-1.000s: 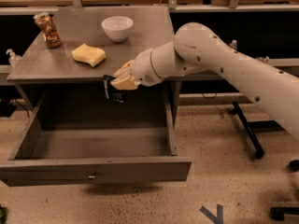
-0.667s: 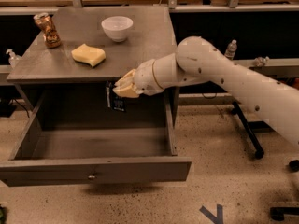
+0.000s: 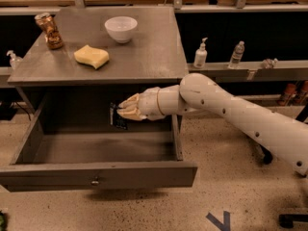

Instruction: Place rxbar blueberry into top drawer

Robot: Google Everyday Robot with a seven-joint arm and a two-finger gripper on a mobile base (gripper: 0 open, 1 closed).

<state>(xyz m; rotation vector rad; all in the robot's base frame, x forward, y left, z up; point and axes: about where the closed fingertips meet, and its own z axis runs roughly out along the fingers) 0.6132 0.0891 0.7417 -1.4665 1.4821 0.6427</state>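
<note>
The top drawer [image 3: 101,175] is pulled wide open below the grey cabinet top; its flat front has a small metal lock fitting at the centre. My gripper [image 3: 122,112] reaches in from the right over the drawer's rear right part. It is opening to let go of the rxbar blueberry [image 3: 117,117], a dark navy bar with white lettering that hangs upright from the fingers above the drawer floor. The white arm [image 3: 231,114] stretches away to the right.
On the cabinet top [image 3: 149,57] stand a white bowl [image 3: 121,28], a yellow wavy sponge [image 3: 91,56] and a brown can [image 3: 49,31]. Bottles [image 3: 201,54] stand on a shelf to the right. The drawer's right wall [image 3: 176,137] lies just under the arm.
My gripper with the bar has moved lower and further into the open drawer. The drawer and the things on top have not moved.
</note>
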